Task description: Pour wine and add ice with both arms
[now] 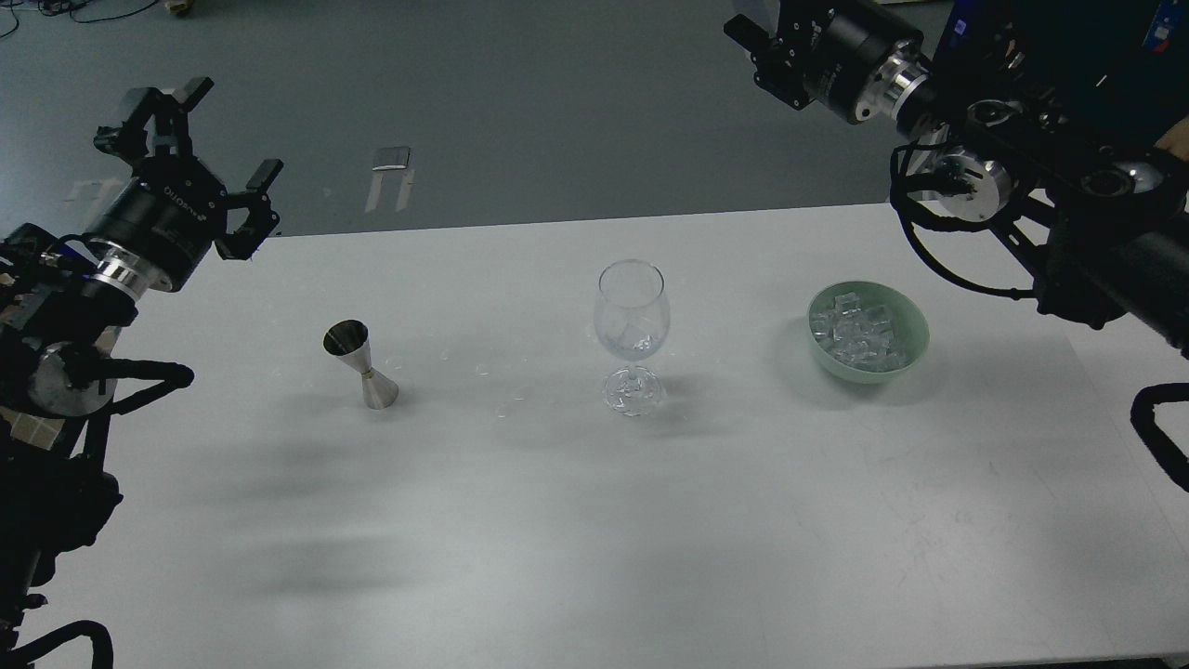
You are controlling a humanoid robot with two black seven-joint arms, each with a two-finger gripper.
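A clear wine glass (pixel 632 311) stands upright at the middle of the white table (pixel 594 539), with what looks like a small clear ice cube (pixel 633 332) in its bowl. A pale green bowl (pixel 915 327) to its right holds many ice cubes (pixel 856 336). A steel jigger (pixel 360 364) stands to the glass's left. My left gripper (pixel 226 132) is open and empty, raised beyond the table's far left corner. My right gripper (pixel 757 42) is high at the top right, above the floor behind the table, dark and end-on.
The table's far edge runs just behind the glass and bowl, with grey floor beyond. My right arm's links and looped cables (pixel 966 242) hang over the table's right end, above and right of the bowl.
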